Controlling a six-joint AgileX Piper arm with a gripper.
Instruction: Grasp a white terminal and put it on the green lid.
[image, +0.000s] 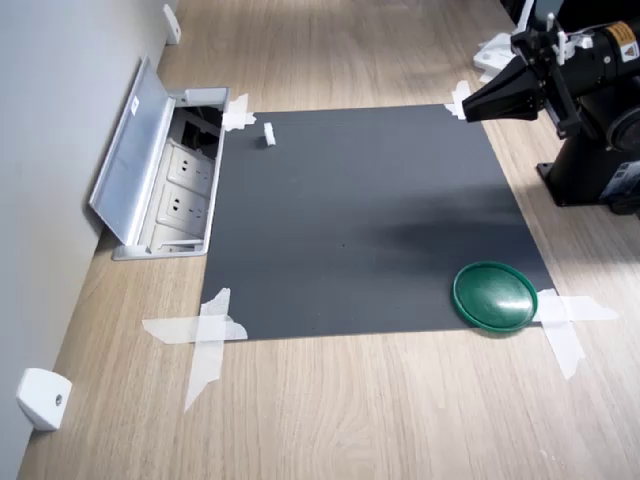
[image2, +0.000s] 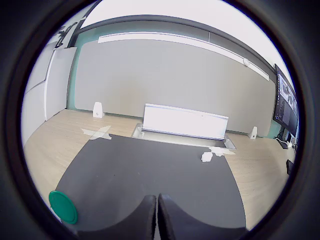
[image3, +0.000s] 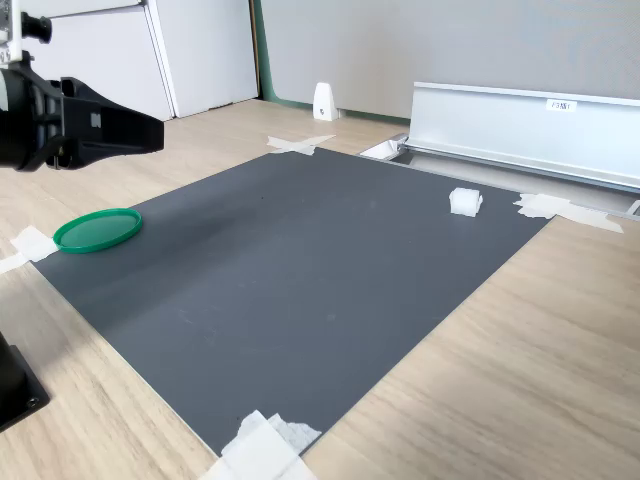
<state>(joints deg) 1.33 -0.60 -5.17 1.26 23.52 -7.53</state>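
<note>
In the first exterior view, left to right, you see a grey wall, an open floor socket box (image: 165, 180) set into the light wood tabletop (image: 380, 420), and a dark mat (image: 360, 220) taped at its corners. The white terminal (image: 268, 134) lies on the mat's far left corner, near the box. The green lid (image: 495, 295) sits on the near right corner, well apart. Your gripper (image: 466, 108) hovers above the middle of the mat's right side, fingers pressed together, holding nothing.
</note>
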